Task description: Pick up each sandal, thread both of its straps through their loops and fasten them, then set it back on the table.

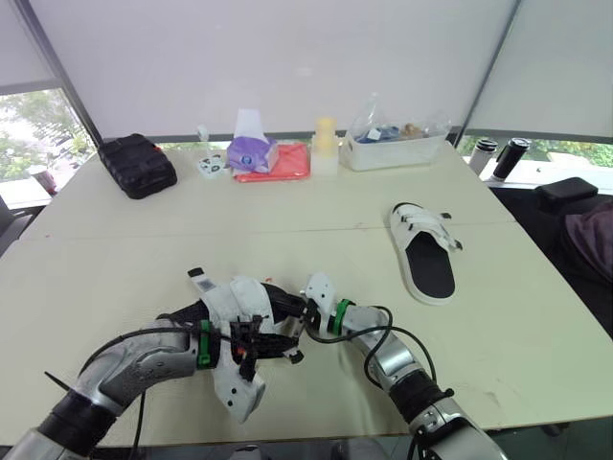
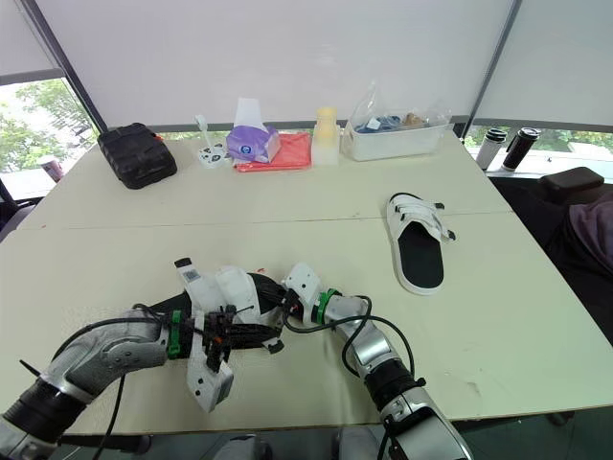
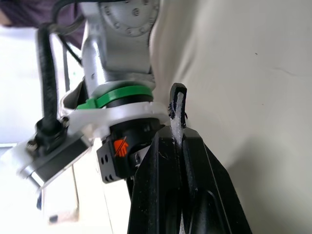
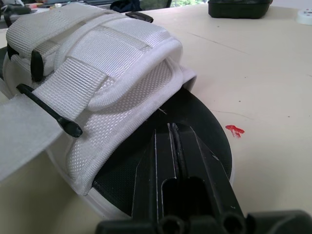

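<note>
Sandal (image 1: 241, 299) sits in the lower centre of the head view, between both tools and resting on the bench (image 1: 115, 240). Its long axis runs roughly across the frame, with the black footbed end toward the right tool (image 1: 292, 307).

Left tool (image 3: 178, 134): fingers pinched tight on a thin white strap (image 3: 178, 105), whose dark-edged tip pokes out past the fingertips.

Right tool: fingers pressed together, lying over the footbed at the open end. Cannot tell whether they clamp anything.

In the right wrist view, a loose white band crosses a black loop (image 4: 48, 109) on the sandal's side. Cannot tell whether it is threaded through.

Judgement: the coming move depends on strap against loop. The left tool has the strap, so it does the feeding; the right only steadies.

Other sandal (image 1: 424, 254) lies mid-right of the frame, well apart from both tools. Its long axis runs up and down the frame, and it is nearer the right arm.
</note>
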Motion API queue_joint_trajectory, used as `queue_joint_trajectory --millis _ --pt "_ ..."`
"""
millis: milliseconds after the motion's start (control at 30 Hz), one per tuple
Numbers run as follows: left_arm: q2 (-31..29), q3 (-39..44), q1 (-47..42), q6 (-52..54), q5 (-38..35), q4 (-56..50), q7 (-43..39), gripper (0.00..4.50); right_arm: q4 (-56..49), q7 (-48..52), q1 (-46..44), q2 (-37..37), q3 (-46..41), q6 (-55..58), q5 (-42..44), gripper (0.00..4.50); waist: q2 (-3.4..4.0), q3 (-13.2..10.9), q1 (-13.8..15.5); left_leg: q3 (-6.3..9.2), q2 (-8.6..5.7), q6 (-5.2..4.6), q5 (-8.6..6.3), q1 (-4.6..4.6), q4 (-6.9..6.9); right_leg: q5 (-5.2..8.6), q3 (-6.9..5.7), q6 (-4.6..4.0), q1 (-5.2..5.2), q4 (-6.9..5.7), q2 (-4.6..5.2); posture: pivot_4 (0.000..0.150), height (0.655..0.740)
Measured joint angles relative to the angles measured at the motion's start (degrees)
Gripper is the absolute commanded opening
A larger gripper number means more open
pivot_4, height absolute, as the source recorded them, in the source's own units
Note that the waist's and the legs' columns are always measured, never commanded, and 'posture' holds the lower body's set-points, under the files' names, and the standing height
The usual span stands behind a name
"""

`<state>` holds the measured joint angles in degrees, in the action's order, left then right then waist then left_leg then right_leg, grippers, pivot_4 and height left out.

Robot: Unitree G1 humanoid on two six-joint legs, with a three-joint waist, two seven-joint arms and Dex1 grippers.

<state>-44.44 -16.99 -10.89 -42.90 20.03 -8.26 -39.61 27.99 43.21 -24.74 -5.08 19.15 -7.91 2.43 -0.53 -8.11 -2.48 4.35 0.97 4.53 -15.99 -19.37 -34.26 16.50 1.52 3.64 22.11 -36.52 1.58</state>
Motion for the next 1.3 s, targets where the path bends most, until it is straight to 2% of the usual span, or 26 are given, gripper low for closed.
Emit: queue_joint_trajectory --millis 167,267,367,567,800,933,1133,1300 --pt "-1.78 2.72 1.54 17.27 -13.68 -9.15 -5.66 0.02 0.52 0.23 -0.32 0.15 0.20 -0.06 0.00 0.00 0.04 0.05 -0.13 -0.03 -0.02 -0.03 -0.02 0.01 -0.02 0.02 -0.04 0.01 -0.06 -0.04 -0.04 0.150 0.7400" --pt "-1.67 3.11 2.44 31.93 -21.68 -14.31 -8.33 0.02 0.86 0.38 -0.59 0.16 0.17 -0.11 0.00 0.00 0.03 0.07 -0.12 -0.03 -0.01 -0.03 -0.02 0.04 -0.05 0.02 -0.08 0.01 -0.04 -0.06 -0.09 0.150 0.7400" --pt "-0.97 3.56 1.62 41.48 -25.94 -16.57 -9.14 0.02 1.15 0.47 -0.74 0.15 0.05 -0.11 0.00 0.00 0.06 0.06 -0.09 -0.03 -0.03 -0.03 -0.02 0.04 -0.07 0.15 -0.08 0.20 -0.10 -0.06 -0.10 0.150 0.7400" --pt "2.89 6.64 -3.08 56.33 -31.23 -14.01 -8.11 0.02 1.37 0.51 -0.84 0.22 0.16 -0.24 0.00 0.00 0.00 0.10 -0.17 -0.01 -0.05 -0.03 -0.02 0.08 -0.13 0.15 -0.13 0.22 -0.17 -0.06 -0.13 0.150 0.7400" --pt "9.14 11.88 -6.97 76.54 -44.19 -12.24 -5.69 0.02 1.37 0.32 -0.81 0.20 0.11 -0.28 0.00 0.00 -0.02 0.10 -0.15 0.07 -0.06 -0.03 -0.02 0.08 -0.23 0.14 -0.14 0.23 -0.17 -0.11 -0.13 0.150 0.7400" --pt "10.52 16.23 -9.27 86.70 -51.31 -9.58 -4.16 0.02 1.36 0.16 -0.81 0.20 0.11 -0.28 0.00 0.00 -0.02 0.09 -0.20 0.14 -0.06 -0.11 -0.07 0.00 -0.54 0.14 -0.19 0.23 -0.16 -0.24 -0.14 0.150 0.7400" --pt "10.86 19.21 -11.05 94.31 -55.88 -6.39 -1.50 0.02 1.37 -0.11 -0.78 0.20 0.11 -0.28 0.00 0.00 -0.04 0.08 -0.14 0.29 -0.09 -0.11 -0.07 0.00 -0.71 0.15 -0.16 0.22 -0.15 -0.40 -0.10 0.150 0.7400" --pt "12.79 21.92 -15.12 104.28 -59.49 -2.61 4.02 0.02 1.37 -0.21 -0.78 0.25 0.13 -0.28 0.00 0.00 -0.07 0.06 -0.22 0.31 -0.12 -0.10 -0.07 0.00 -0.74 0.17 -0.16 0.26 -0.15 -0.43 -0.09 0.150 0.7400"
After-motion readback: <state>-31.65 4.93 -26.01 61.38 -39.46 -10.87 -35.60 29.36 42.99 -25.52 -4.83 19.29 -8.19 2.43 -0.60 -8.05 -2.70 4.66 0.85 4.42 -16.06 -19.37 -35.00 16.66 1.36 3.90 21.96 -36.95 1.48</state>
